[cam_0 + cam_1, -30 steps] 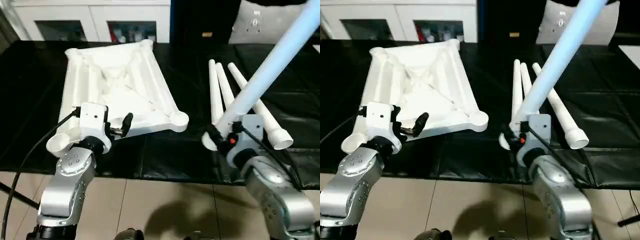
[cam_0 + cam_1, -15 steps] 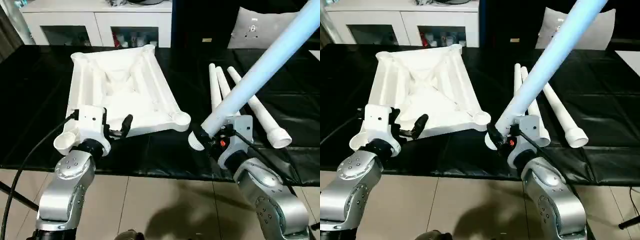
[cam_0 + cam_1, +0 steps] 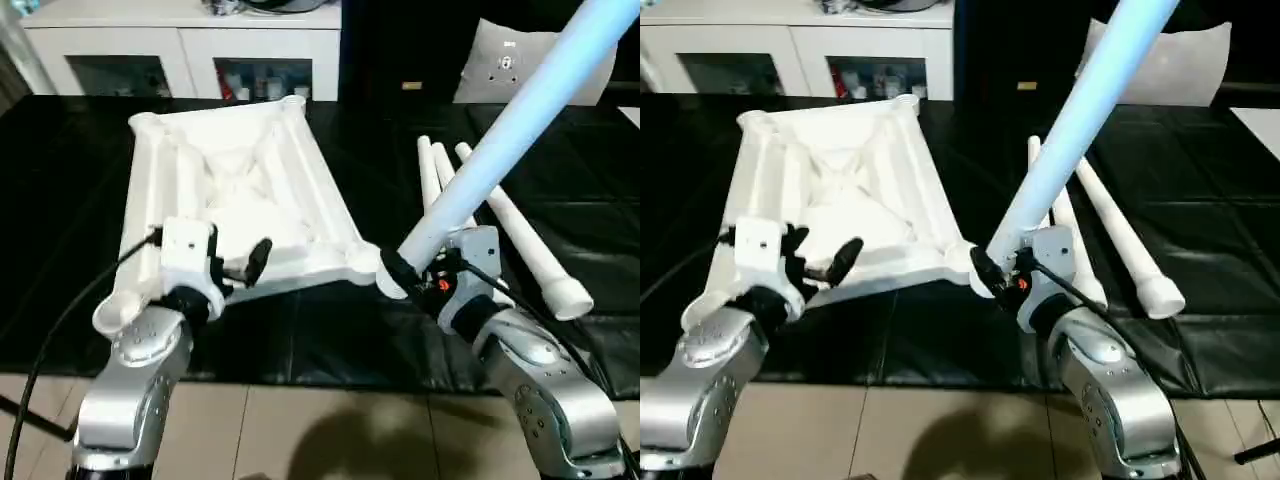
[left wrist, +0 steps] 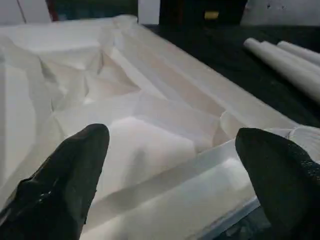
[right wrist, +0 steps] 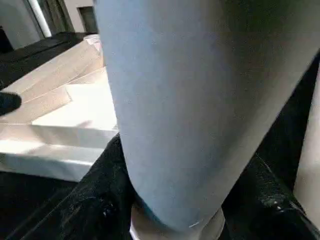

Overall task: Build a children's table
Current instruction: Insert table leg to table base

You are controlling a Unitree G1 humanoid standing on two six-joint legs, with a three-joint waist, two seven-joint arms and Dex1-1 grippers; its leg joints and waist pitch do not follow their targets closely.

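The top point(image 3: 235, 195) lies underside up on the black table point(image 3: 60, 200). The left gripper point(image 3: 232, 262) hovers at its near edge, fingers wide apart. The right gripper point(image 3: 415, 272) clamps a leg point(image 3: 510, 130) tilted just beside the top's near-right socket point(image 3: 362, 262); three legs point(image 3: 520, 235) lie right of it.

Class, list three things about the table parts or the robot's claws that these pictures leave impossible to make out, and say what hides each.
1. Far end of the held leg: cut off by the head views' top edge.
2. Near-left corner socket of the table top: partly hidden behind the left claw.
3. Right claw fingertips in the right wrist view: covered by the leg.
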